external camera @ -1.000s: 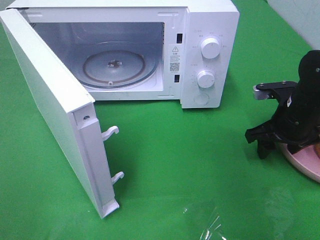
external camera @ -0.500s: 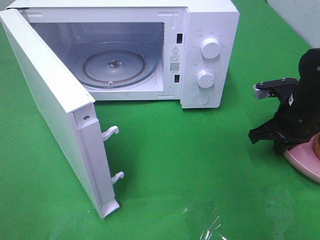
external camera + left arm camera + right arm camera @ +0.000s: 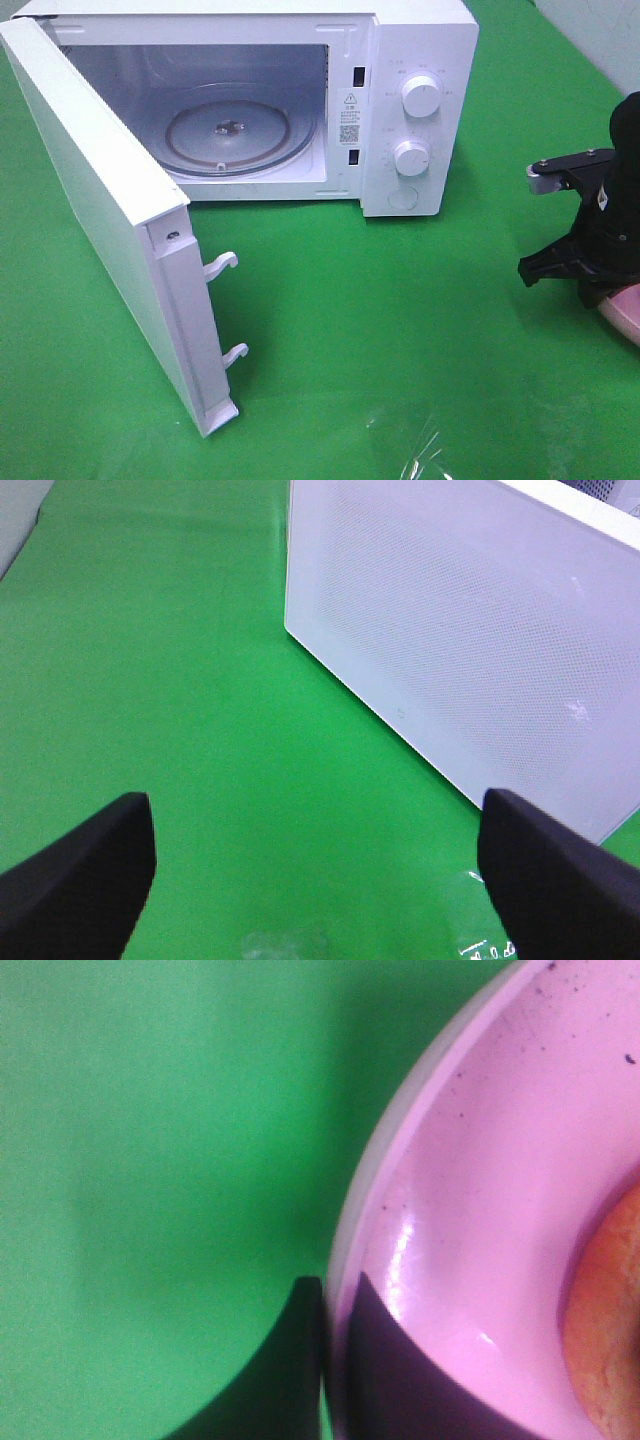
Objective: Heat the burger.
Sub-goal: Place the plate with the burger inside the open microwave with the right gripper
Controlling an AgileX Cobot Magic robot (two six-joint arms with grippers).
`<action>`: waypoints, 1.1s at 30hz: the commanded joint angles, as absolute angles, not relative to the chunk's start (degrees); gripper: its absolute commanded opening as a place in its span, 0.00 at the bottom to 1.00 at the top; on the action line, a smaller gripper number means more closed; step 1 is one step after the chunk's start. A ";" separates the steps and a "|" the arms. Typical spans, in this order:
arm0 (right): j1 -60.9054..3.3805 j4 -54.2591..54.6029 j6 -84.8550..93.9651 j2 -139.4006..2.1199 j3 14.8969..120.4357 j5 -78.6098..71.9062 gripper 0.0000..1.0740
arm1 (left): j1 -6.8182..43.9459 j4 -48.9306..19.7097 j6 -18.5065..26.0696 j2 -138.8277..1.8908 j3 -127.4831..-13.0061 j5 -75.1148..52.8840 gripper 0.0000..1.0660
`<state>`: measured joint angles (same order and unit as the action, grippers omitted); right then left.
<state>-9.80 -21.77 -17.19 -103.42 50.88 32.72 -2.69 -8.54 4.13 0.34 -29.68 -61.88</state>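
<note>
**A:** Start big. What's on the green surface point(image 3: 420, 330)?

**B:** A white microwave point(image 3: 440, 60) at the back. Its door point(image 3: 90, 200) is swung wide, and the glass turntable point(image 3: 228, 135) inside is bare.

**A:** And the burger?

**B:** It sits on the pink plate point(image 3: 470, 1210) at the far right edge of the surface, well apart from the oven. The overhead view hides it behind the arm. The right wrist view shows only a sliver of the burger point(image 3: 610, 1330), a golden-brown bun edge set in from the rim.

**A:** How are the arms set?

**B:** The right fingers point(image 3: 285, 1360) are clenched on the plate's rim, one inside the lip and one outside. The left fingers point(image 3: 80, 880) are spread apart and empty, hovering over the surface beside the door.

**A:** How will it handle?

**B:** I'd guess the burger is light but soft, a loose stack that could shift or slide. So taking the stiff plate is sensible. The glaze looks slick, though, and a one-edge pinch invites tilting, so keep it level.
</note>
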 commanded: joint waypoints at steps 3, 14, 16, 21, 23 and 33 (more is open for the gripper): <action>-11.40 -24.18 -20.28 -99.92 47.15 34.09 0.00 | -2.86 -8.77 3.90 1.20 -29.51 -61.25 0.75; -17.30 -28.42 -24.47 -93.22 42.40 36.96 0.00 | -2.86 -8.77 3.90 1.20 -29.51 -61.25 0.75; -18.62 -28.71 -24.87 -91.85 41.94 37.36 0.00 | -2.86 -8.77 3.90 1.20 -29.51 -61.25 0.75; -21.60 -29.56 -24.87 -88.69 41.02 40.22 0.00 | -2.86 -8.77 3.90 1.20 -29.51 -61.25 0.75; -23.89 -29.85 -24.92 -86.75 40.11 40.74 0.00 | -2.86 -8.77 3.90 1.20 -29.51 -61.25 0.75; -31.23 -30.08 -23.03 -80.96 36.90 41.71 0.00 | -2.86 -8.77 3.90 1.20 -29.51 -61.25 0.75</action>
<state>-31.00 -27.22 -24.06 -81.70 37.13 40.62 -2.69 -8.54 4.13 0.34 -29.68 -61.88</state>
